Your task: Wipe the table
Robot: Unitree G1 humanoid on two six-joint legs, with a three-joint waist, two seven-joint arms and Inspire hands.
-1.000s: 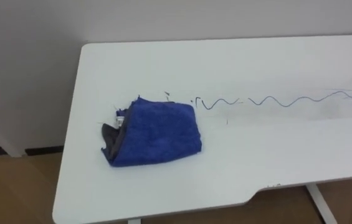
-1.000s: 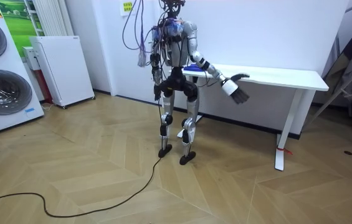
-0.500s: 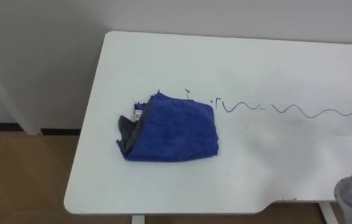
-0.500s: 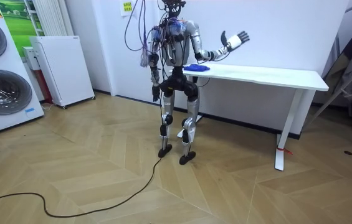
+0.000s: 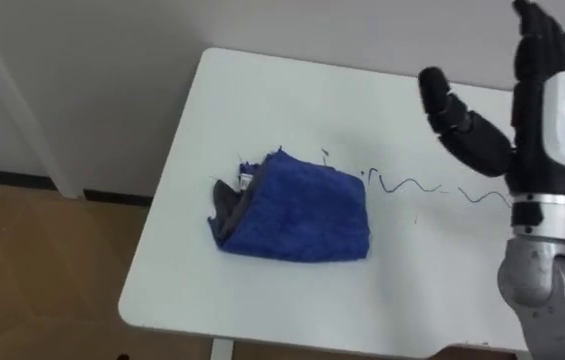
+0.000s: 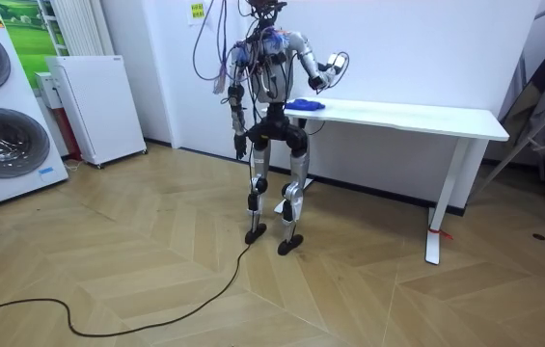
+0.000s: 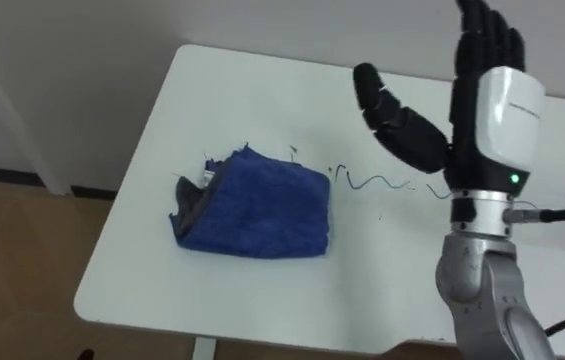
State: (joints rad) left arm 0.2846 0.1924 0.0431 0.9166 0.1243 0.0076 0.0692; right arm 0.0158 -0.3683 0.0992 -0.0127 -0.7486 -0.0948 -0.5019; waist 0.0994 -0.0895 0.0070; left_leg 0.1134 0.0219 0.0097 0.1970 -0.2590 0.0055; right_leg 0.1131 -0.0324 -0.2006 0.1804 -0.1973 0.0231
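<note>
Over worktop [image 5: 262, 90], right robot hand [image 5: 552, 110] hovers fingers straight, empty. Blue cloth [image 5: 297, 205] near left edge, ungrasped; squiggle [image 5: 412, 185] unwiped. Nxt, prob.: lower onto cloth, sweep right.

A folded, plush blue cloth [image 5: 297, 208] with a dark grey edge on its left lies flat near the left end of the white table [image 5: 262, 90]. A thin dark wavy line [image 5: 412, 186] crosses the table rightward from just beside it.
</note>
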